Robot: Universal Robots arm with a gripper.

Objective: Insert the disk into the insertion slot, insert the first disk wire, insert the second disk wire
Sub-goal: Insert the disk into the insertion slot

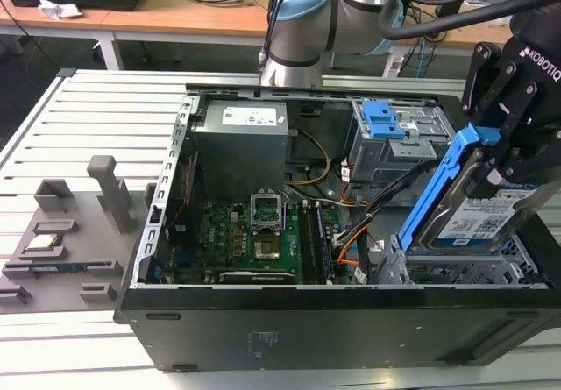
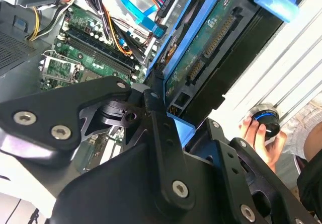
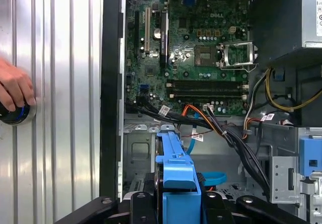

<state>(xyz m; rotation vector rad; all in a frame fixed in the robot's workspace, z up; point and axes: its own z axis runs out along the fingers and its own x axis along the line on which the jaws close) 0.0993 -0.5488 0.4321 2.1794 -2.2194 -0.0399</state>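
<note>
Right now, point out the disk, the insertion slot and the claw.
the disk [image 1: 480,219], exterior view, on its white label.
the insertion slot [image 1: 451,273], exterior view, on its grey perforated metal.
the claw [image 1: 500,145], exterior view, between its fingertips, clamped on the disk.

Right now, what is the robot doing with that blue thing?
The robot's gripper holds a flat silver hard drive in a bright blue plastic carrier, tilted over the low grey sheet-metal drive cage in the open black computer case. The drive is not in the cage yet. A person's hand rests on a round black knob beside the case.
</note>
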